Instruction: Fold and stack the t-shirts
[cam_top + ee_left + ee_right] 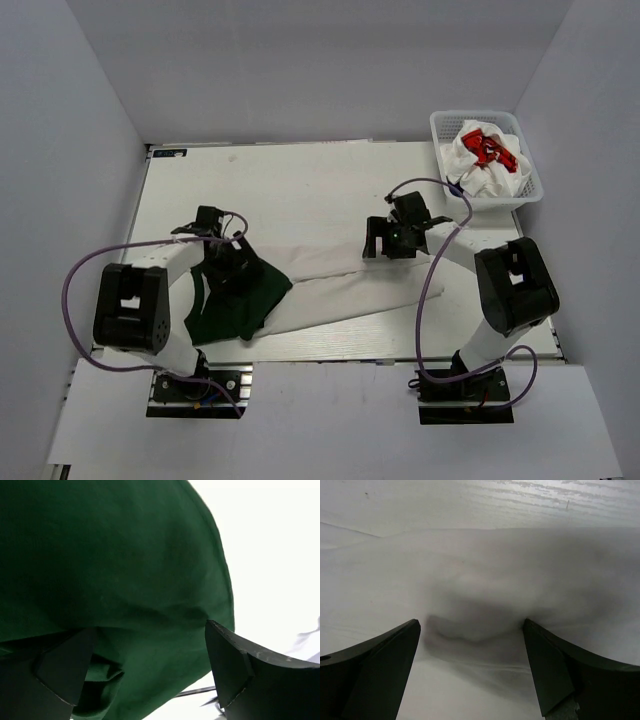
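A white t-shirt with a dark green part (240, 300) lies spread across the near half of the table; its white body (340, 290) reaches towards the right arm. My left gripper (232, 262) hovers open over the green cloth (115, 570), its fingers (227, 660) spread with cloth beneath and nothing pinched. Over the white end (485, 580), my right gripper (395, 238) is also open; a small rumple of cloth (470, 625) lies between the spread fingers (550, 665). More t-shirts, white with red print (487, 150), sit bunched in the basket.
The white mesh basket (527, 185) stands at the table's far right corner. The table's bare white top (290, 185) stretches behind the shirt. Grey walls close in on the left, back and right.
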`<state>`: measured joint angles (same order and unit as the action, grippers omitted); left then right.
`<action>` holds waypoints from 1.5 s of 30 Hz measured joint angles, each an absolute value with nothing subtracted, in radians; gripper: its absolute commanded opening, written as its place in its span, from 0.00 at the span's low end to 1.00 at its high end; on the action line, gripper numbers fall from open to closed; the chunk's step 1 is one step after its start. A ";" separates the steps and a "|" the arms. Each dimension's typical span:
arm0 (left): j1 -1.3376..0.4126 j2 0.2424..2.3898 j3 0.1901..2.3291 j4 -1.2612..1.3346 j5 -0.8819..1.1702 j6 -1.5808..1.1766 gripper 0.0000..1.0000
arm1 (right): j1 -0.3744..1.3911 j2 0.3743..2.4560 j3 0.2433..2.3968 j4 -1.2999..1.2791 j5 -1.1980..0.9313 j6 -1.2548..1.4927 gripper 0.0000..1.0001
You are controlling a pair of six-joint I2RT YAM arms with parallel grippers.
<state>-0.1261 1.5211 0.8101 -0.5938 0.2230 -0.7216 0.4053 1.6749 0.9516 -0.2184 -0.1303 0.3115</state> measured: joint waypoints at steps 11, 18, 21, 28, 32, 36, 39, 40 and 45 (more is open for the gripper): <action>-0.159 2.358 1.916 -0.652 0.392 -0.731 1.00 | 0.613 1.444 0.662 -0.065 -0.126 0.363 0.90; -0.265 2.787 2.420 -0.103 0.510 -0.818 1.00 | 0.989 1.373 0.626 -0.153 -0.252 0.325 0.90; -0.317 2.890 2.517 0.054 0.509 -0.881 1.00 | 1.061 1.351 0.623 -0.184 -0.269 0.270 0.90; -0.368 2.935 2.489 0.329 0.447 -0.965 1.00 | 1.112 1.324 0.610 -0.214 -0.300 0.203 0.90; -0.367 2.937 2.480 0.362 0.447 -0.975 1.00 | 1.126 1.317 0.610 -0.212 -0.269 0.196 0.90; -0.369 2.911 2.456 0.339 0.431 -0.943 1.00 | 1.139 1.285 0.622 -0.223 -0.191 0.193 0.90; -0.366 2.885 2.454 0.265 0.432 -0.894 1.00 | 1.140 1.221 0.647 -0.231 -0.148 0.194 0.90; -0.366 2.871 2.452 0.233 0.432 -0.874 1.00 | 1.140 1.190 0.658 -0.230 -0.132 0.195 0.90; -0.359 2.696 2.379 0.062 0.432 -0.757 1.00 | 1.140 1.038 0.672 -0.199 -0.064 0.257 0.90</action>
